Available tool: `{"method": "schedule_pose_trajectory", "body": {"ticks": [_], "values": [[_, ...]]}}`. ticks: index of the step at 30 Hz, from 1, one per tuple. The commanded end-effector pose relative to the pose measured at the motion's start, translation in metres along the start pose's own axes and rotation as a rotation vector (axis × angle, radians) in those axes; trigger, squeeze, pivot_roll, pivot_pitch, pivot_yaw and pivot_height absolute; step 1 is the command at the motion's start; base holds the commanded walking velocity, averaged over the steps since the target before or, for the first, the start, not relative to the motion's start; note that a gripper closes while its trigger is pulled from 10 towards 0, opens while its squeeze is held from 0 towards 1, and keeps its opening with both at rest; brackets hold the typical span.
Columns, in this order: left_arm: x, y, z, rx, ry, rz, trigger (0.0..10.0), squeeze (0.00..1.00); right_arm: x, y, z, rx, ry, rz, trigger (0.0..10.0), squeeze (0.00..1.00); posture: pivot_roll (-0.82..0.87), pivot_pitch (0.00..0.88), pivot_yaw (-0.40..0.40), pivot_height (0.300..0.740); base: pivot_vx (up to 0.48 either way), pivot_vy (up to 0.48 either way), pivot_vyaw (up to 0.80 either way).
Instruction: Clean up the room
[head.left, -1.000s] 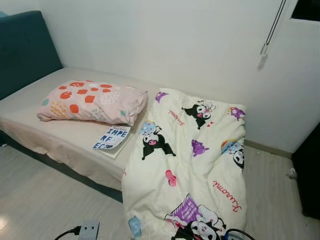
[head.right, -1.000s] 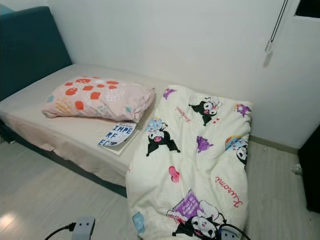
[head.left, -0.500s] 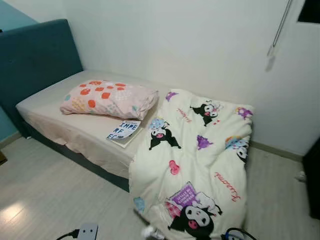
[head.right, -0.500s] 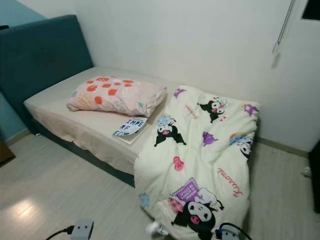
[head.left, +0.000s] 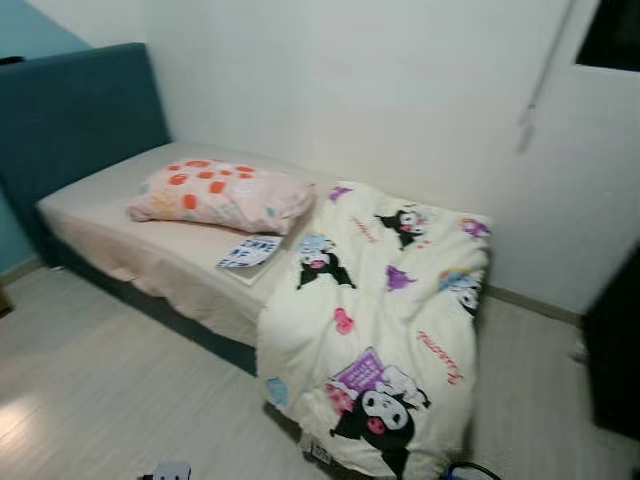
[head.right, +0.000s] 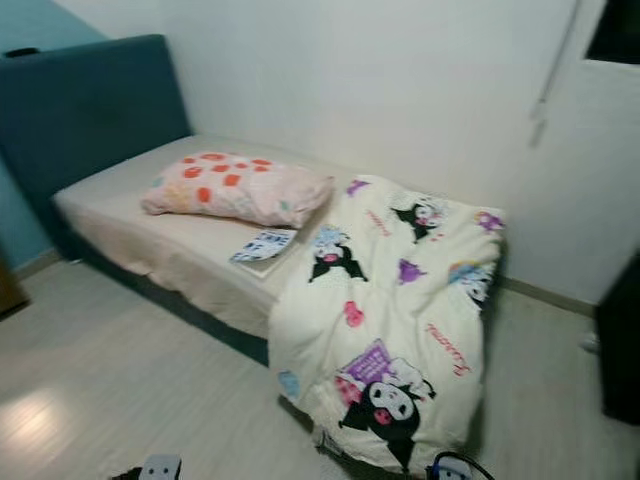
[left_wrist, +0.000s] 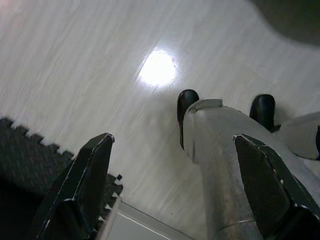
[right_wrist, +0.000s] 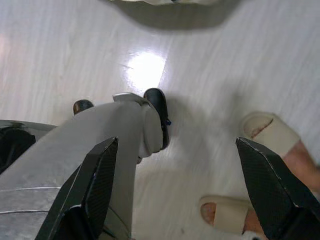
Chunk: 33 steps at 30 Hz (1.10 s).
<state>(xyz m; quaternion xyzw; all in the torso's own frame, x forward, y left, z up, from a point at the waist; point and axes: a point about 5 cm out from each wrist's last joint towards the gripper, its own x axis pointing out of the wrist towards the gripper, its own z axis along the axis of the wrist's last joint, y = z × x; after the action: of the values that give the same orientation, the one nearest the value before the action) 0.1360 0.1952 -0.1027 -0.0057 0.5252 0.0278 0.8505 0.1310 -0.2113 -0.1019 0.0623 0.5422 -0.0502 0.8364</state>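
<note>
A low bed (head.left: 150, 255) with a beige sheet stands against the white wall. On it lies a pink pillow (head.left: 220, 195) with red spots, and a printed booklet (head.left: 250, 251) sits just in front of the pillow. A cream cartoon-print blanket (head.left: 385, 320) covers the foot of the bed and hangs down onto the floor. My left gripper (left_wrist: 175, 190) hangs open over the pale floor, beside my own leg (left_wrist: 220, 150). My right gripper (right_wrist: 182, 190) also hangs open above the floor, with nothing between its fingers.
A teal headboard (head.left: 80, 110) closes the bed's left end. Pale parts and a black cable (head.right: 455, 465) of my own arms show at the bottom of the view. Dark furniture (head.left: 615, 350) stands at the right. A person's sandalled feet (right_wrist: 265, 132) are close to my right side. A dark foam mat (left_wrist: 25, 160) borders the floor.
The whole picture has shifted and blurred, so the camera has moved; the bed now sits a little farther off. Pillow, booklet and blanket lie as before.
</note>
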Motion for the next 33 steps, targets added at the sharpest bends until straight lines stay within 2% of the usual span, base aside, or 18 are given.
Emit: {"method": "schedule_pose_trajectory", "body": {"ticks": [1,6,13,21,25,26,33], "values": [[0.000,0.001,0.003,0.019,-0.009,-0.004,10.0,0.00,0.001,0.004,-0.002,-0.005,0.014,0.014,10.0,0.00,-0.07,0.000,-0.028,0.740,0.000,-0.326,0.00],[0.000,0.003,0.003,0.020,-0.008,-0.002,10.0,0.00,0.001,0.006,-0.002,-0.012,0.013,0.022,10.0,0.00,-0.07,0.000,-0.026,0.740,0.000,-0.332,0.00],[0.000,0.005,0.002,0.028,0.001,-0.003,10.0,0.00,0.001,0.009,-0.001,-0.072,0.002,0.056,10.0,0.00,-0.09,0.000,-0.005,0.740,0.000,-0.340,0.00],[0.001,0.002,0.009,0.056,-0.011,-0.015,10.0,0.00,0.000,0.009,-0.005,-0.140,0.016,0.069,10.0,0.00,-0.12,0.000,0.015,0.740,0.000,-0.341,0.75],[0.001,0.001,0.013,0.067,-0.017,-0.021,10.0,0.00,0.000,0.007,-0.008,-0.124,0.013,0.047,10.0,0.00,-0.13,0.000,0.027,0.740,0.000,-0.336,0.79],[0.002,0.002,0.015,0.079,-0.018,-0.026,10.0,0.00,-0.001,0.006,-0.017,-0.110,0.050,0.028,10.0,0.00,-0.14,0.000,0.037,0.740,0.000,-0.341,0.00],[0.002,0.001,0.016,0.101,-0.014,-0.033,10.0,0.00,-0.003,0.001,-0.028,-0.089,0.084,-0.005,10.0,0.00,-0.16,0.000,0.057,0.740,0.000,-0.341,0.00]]}}
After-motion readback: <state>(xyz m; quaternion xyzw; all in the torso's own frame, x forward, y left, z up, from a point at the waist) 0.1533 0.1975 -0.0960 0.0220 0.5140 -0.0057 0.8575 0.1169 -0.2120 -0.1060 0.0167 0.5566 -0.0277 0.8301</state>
